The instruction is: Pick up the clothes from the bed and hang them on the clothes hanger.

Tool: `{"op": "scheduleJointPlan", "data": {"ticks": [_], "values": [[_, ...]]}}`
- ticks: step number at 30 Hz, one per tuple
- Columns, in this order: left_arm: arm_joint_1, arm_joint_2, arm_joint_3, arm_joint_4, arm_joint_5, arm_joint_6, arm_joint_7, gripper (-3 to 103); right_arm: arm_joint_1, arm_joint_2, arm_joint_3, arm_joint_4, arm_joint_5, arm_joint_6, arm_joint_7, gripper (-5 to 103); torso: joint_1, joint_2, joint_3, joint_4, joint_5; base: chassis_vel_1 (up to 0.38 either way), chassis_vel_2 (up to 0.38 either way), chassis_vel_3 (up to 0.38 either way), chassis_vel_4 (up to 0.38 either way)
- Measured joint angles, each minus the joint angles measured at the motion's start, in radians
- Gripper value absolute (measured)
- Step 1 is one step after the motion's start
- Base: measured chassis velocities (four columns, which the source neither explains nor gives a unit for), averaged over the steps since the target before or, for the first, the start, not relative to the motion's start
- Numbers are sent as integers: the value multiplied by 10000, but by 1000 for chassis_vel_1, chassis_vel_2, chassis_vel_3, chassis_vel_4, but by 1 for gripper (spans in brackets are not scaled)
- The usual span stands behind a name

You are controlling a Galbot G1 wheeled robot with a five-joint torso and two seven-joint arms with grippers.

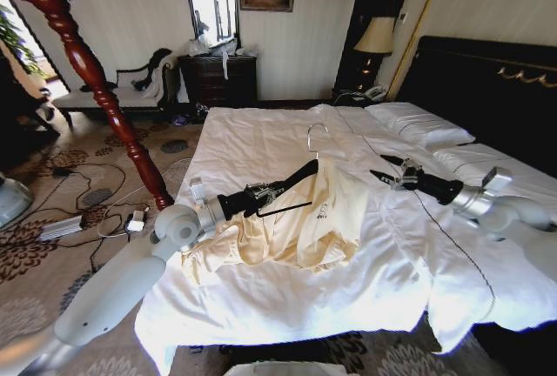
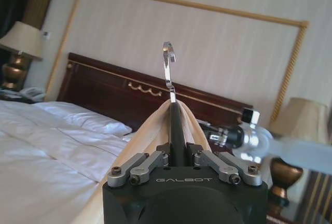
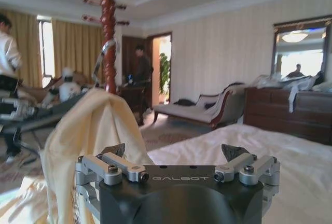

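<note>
My left gripper (image 1: 277, 190) (image 2: 177, 149) is shut on one arm of the black clothes hanger (image 1: 291, 180) (image 2: 176, 125), held above the middle of the bed (image 1: 261, 141). The hanger's metal hook (image 1: 317, 137) (image 2: 168, 68) points up. The cream-yellow clothes (image 1: 305, 219) (image 2: 148, 136) (image 3: 93, 130) drape over the hanger, and their lower part rests bunched on the white sheet. My right gripper (image 1: 383, 167) (image 3: 176, 154) is open just right of the garment, with nothing between its fingers.
A turned wooden coat stand (image 1: 96, 80) (image 3: 107, 27) rises at the bed's left side, with cables and power strips (image 1: 78, 215) on the carpet below. Pillows (image 1: 422, 124) and the black headboard (image 1: 487, 89) lie to the right. A dresser (image 1: 218, 80) and a chaise (image 1: 122, 89) stand beyond.
</note>
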Motion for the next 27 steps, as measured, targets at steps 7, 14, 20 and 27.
{"op": "scheduleJointPlan", "data": {"ticks": [7,14,20,27], "values": [[35,169,119,-252,302,-28,261,15,93,40,-29,-21,-293,-634,-635,100,0,0,0,1,-1,0,0,0,0],[-266,447,151,-350,150,-29,677,15,194,32,-50,-72,-526,-1290,-1919,100,0,0,0,0,-2,0,0,0,0],[-382,444,193,-370,-20,-20,838,15,451,132,-307,-78,-534,-1274,-2014,100,0,0,0,0,-1,0,0,0,0],[-444,490,211,-400,-281,-12,854,15,1066,537,-1030,-118,-620,-1170,-2079,103,0,-1,0,1,1,0,0,0,0]]}}
